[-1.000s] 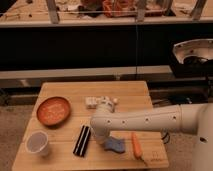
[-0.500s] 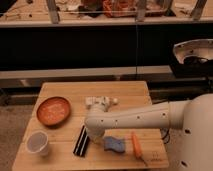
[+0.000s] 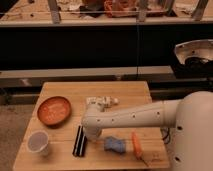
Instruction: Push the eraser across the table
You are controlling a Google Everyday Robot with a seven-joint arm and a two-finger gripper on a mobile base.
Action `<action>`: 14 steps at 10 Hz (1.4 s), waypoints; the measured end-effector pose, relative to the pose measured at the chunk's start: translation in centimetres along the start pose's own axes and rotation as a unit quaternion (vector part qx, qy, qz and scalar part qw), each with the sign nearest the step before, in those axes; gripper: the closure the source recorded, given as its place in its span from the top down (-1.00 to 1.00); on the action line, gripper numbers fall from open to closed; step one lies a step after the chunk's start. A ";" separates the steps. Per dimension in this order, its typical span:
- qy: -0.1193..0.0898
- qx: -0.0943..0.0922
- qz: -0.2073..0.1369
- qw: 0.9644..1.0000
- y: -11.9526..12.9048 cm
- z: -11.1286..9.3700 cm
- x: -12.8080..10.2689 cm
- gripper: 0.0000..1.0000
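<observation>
The eraser [image 3: 79,141], a long black block with a pale line down its middle, lies lengthwise on the light wooden table [image 3: 125,92], near its front left. My white arm reaches in from the right. Its gripper [image 3: 90,133] points down at the arm's end, right beside the eraser's right side, at or near contact.
An orange-red plate [image 3: 54,110] sits left of the gripper and a white cup [image 3: 38,142] stands at the front left. White blocks [image 3: 102,101] lie behind the arm. A blue sponge piece [image 3: 115,145] and a carrot [image 3: 136,144] lie to the right.
My arm's end has swung left toward the eraser. The eraser has shifted slightly to the left.
</observation>
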 end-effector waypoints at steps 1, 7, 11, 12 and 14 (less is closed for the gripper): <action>0.000 -0.001 0.001 1.000 0.1 0.0 0.1 -1.00; 0.000 -0.004 -0.010 1.000 -0.6 0.0 -0.4 -1.00; -0.004 -0.002 -0.022 1.000 -1.6 0.3 -1.2 -1.00; -0.003 -0.003 -0.020 1.000 -1.5 0.2 -1.1 -1.00; -0.002 -0.005 -0.022 1.000 -1.5 0.2 -1.1 -1.00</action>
